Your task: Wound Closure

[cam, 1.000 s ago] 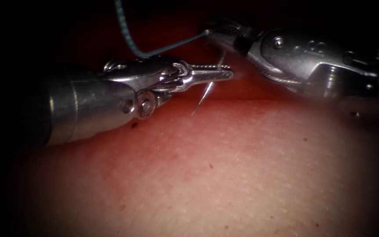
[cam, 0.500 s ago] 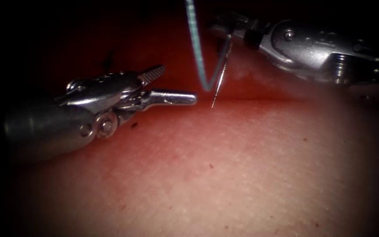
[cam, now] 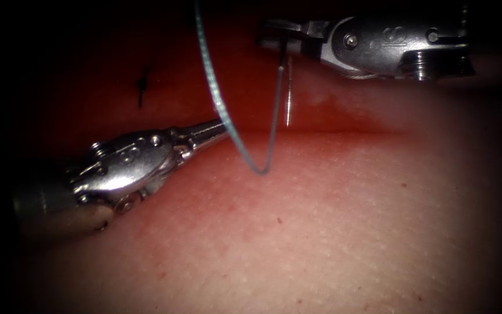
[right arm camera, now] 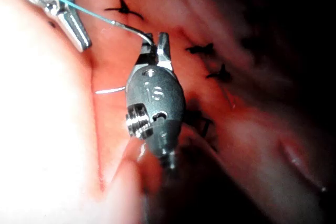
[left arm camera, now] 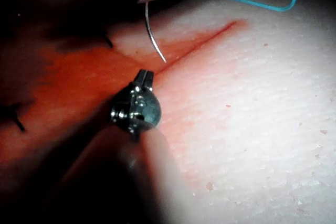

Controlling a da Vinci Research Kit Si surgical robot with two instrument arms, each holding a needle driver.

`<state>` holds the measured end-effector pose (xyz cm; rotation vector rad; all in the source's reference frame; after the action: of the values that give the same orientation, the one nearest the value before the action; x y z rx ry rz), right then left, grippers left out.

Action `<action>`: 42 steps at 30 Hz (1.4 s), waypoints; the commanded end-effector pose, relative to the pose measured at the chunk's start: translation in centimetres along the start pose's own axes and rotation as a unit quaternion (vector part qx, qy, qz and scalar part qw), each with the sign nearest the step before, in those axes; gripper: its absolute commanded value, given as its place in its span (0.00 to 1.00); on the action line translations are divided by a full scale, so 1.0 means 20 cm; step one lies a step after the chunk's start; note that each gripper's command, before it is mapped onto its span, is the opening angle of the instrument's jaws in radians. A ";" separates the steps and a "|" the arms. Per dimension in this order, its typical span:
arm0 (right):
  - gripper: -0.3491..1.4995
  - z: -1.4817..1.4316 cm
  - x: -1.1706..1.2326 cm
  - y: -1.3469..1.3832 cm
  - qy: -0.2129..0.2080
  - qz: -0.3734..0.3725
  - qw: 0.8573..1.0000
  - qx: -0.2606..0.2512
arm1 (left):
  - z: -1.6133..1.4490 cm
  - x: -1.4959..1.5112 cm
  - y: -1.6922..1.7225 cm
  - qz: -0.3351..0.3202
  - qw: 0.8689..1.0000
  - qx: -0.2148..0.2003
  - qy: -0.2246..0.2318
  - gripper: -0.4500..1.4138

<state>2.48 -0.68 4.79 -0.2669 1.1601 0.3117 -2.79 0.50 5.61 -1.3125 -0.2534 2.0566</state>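
Right tool [cam: 274,40] clamps needle [cam: 287,104] near swage above tissue [cam: 321,232]; left tool [cam: 216,129] closed, empty; slack thread [cam: 222,110] may snag.

Surgical practice bench: stitched tissue [cam: 332,232], steel needle driver [cam: 379,43].

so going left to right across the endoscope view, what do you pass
dark stitch in the tissue → left arm's tool, shut → thread hanging in a loop → needle, tip down, clear of the tissue → right arm's tool, shut on the needle near its thread end
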 end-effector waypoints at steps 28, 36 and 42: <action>0.00 0.022 -0.006 -0.011 0.045 -0.081 0.996 -0.015 | 0.013 -0.042 0.011 0.008 0.977 -0.047 -0.209 0.26; 0.00 0.026 -0.011 -0.015 0.053 -0.098 0.994 -0.013 | 0.012 -0.041 0.012 0.007 0.977 -0.048 -0.209 0.28; 0.00 0.027 -0.013 -0.018 0.057 -0.107 0.993 -0.013 | 0.012 -0.040 0.012 0.007 0.977 -0.048 -0.209 0.27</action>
<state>2.87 -0.89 5.20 -0.4273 1.2252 0.1302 -2.83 -0.16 6.16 -0.9202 -0.5380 2.3428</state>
